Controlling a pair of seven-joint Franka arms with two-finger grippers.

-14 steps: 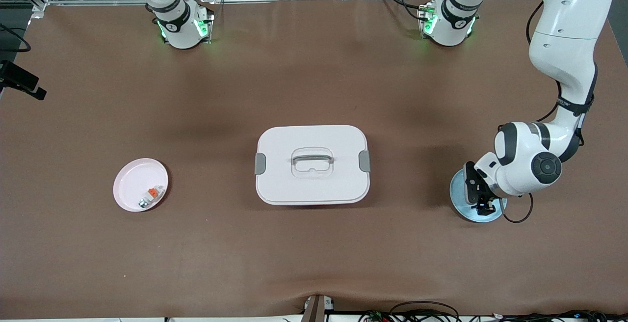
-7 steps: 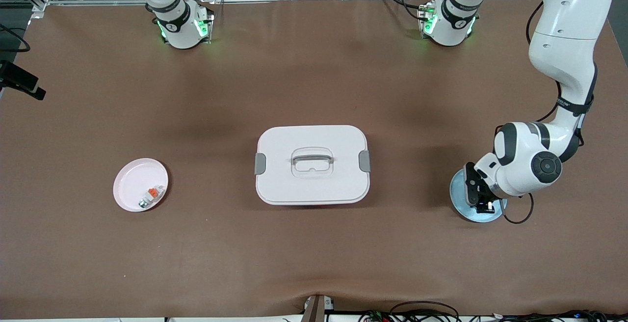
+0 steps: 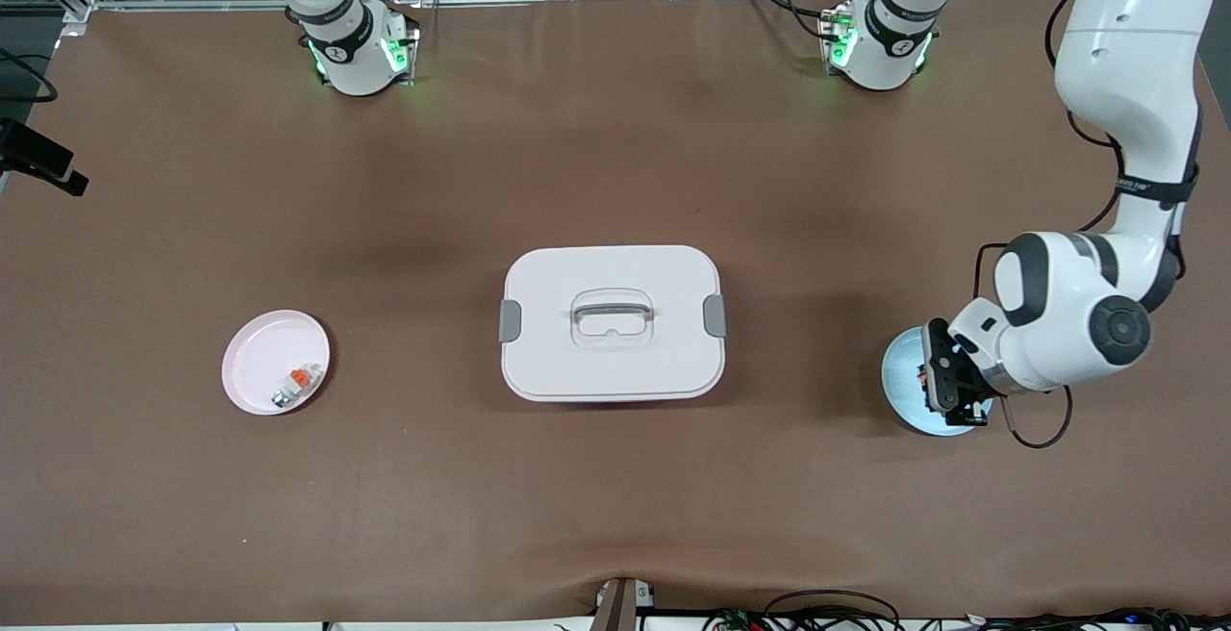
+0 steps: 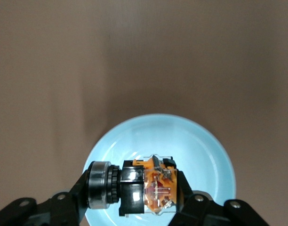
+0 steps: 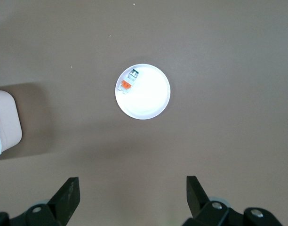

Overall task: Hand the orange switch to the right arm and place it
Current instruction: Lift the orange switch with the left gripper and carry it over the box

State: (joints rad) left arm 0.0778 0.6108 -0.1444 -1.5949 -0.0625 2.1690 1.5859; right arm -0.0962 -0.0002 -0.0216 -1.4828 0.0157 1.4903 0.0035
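The orange switch, a stubby black button part with an orange and clear end, lies crosswise between the fingers of my left gripper, which is shut on it. It hangs just above the light blue plate. In the front view the left gripper is over that blue plate at the left arm's end of the table. My right gripper is open and holds nothing, high over the pink plate. In the front view the right arm's base shows.
A white lidded box with a handle and grey clips stands mid-table. The pink plate at the right arm's end holds a whitish-grey part with an orange tab. A brown mat covers the table.
The left gripper's fingers closed on the orange switch on the blue plate, then the arm rose a little with it. The right arm has not moved.
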